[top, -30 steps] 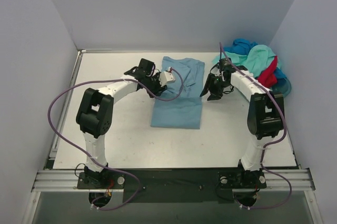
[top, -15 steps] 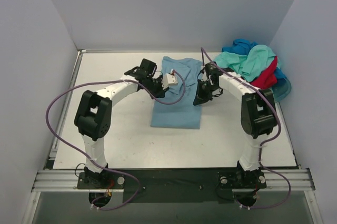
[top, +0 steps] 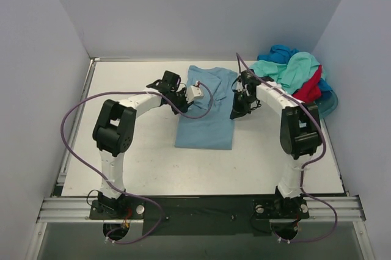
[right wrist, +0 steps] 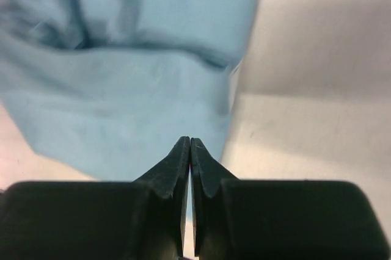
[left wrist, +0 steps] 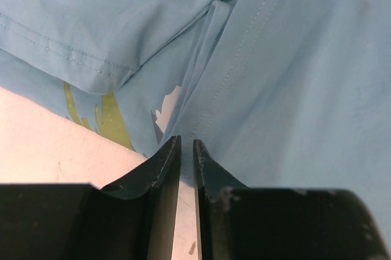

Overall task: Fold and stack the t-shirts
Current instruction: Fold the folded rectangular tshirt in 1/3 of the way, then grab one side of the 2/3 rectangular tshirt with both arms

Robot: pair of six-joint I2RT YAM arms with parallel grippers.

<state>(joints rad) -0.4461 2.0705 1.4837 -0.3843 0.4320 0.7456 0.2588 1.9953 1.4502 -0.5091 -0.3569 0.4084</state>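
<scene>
**Both jaws closed at the shirt's side edges: no grasp made yet, fold not yet begun**

1. Left jaws: drawn in to a narrow slit. In the left wrist view the light-blue t-shirt runs right up to the tips, and a stitched seam leads into the gap. Judged to be empty, just above the cloth at its left edge. A yellow-green print lies just left of the tips, with bare worktop beside it.

2. Right jaws: tips meeting, no gap to speak of. They hover over the shirt's right edge and appear to hold nothing.

3. Change: a second ago both jaws stood open and the right pair hung at the shirt's right edge. Both are now closed at the shirt. The shirt itself has not shifted; it lies flat between the two pairs.

4. Meaning: the pick-up for the next fold is not yet secured. The lift and fold-over remain to be done.

5. Farther off: beyond the right jaws, the unfolded pile of mint, red and deeper blue shirts rests in the teal tub, untouched. No stack exists yet.
</scene>
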